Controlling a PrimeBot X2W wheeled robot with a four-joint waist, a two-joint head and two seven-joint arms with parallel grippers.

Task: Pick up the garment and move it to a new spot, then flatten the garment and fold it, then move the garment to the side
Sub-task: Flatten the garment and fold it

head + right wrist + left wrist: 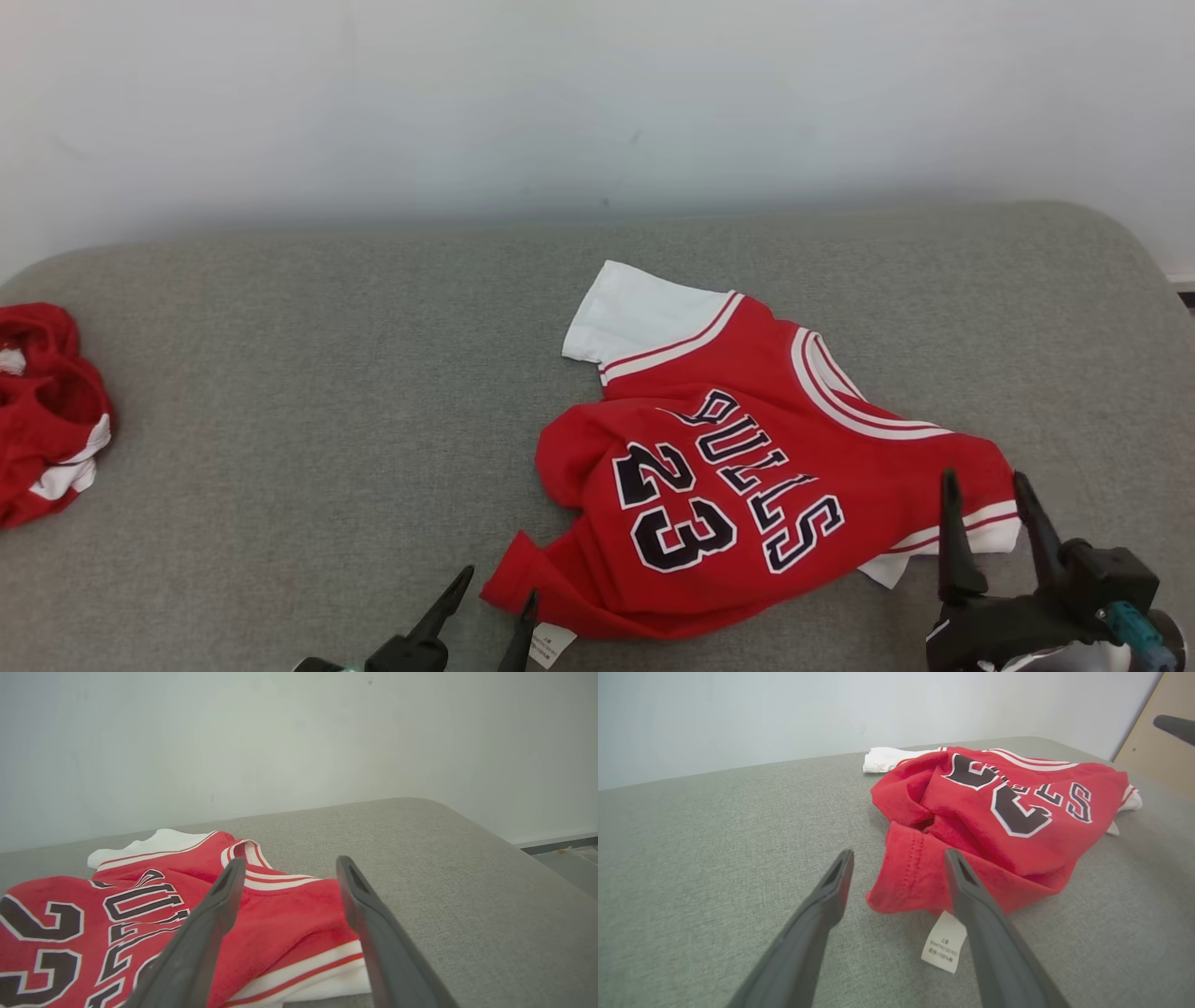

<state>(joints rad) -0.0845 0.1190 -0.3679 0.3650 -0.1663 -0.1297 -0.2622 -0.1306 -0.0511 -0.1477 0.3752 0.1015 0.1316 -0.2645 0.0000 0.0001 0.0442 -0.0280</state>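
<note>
The garment (747, 467) is a red jersey with white sleeves and the print "BULLS 23". It lies rumpled on the grey cushion (327, 373), right of centre. My left gripper (499, 592) stands open at its lower left corner, near the white care tag (942, 947); in the left wrist view the garment (1008, 812) bunches up just beyond the left gripper (899, 857). My right gripper (985, 485) is open over the right sleeve's white hem. In the right wrist view the right gripper (289, 865) straddles the red cloth of the garment (280, 910) without holding it.
A second red and white piece of clothing (42, 411) lies crumpled at the cushion's far left edge. A pale wall (597, 103) stands behind the cushion. The cushion's right end curves away, with floor (565, 858) beyond it.
</note>
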